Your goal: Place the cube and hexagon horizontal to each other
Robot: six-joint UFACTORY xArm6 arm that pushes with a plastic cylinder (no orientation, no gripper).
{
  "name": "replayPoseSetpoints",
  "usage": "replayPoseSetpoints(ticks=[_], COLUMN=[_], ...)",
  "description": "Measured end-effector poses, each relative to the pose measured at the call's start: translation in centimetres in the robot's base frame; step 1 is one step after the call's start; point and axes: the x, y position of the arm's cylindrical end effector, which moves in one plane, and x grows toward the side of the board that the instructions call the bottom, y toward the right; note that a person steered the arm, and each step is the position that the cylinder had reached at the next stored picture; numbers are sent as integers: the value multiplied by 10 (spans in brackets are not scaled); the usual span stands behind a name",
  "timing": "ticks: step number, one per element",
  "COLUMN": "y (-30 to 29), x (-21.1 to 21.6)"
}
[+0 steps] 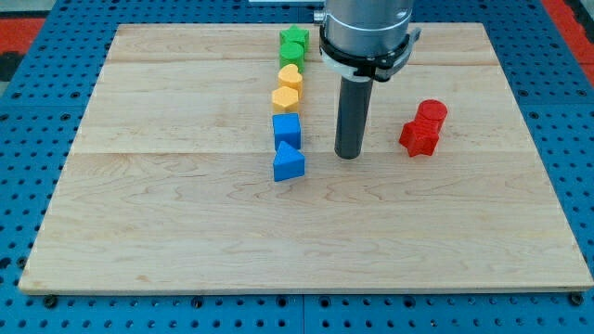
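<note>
A blue cube (287,128) sits near the board's middle, in a column of blocks. A yellow hexagon (286,97) lies just above it, almost touching. My tip (348,154) stands on the board to the right of the blue cube, about a block's width away from it and level with its lower edge. A blue triangular block (288,163) lies right below the cube, touching it.
A yellow heart (291,76) sits above the hexagon. A green star (295,39) and a green round block (291,54) top the column. A red round block (432,112) and a red star (419,137) lie to the right. The wooden board (186,232) rests on a blue pegboard.
</note>
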Motion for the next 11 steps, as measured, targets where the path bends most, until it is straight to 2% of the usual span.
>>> replayPoseSetpoints(ticks=[2, 5, 8, 9, 11], y=[-2, -16, -170, -126, -7], x=[11, -4, -49, -78, -80])
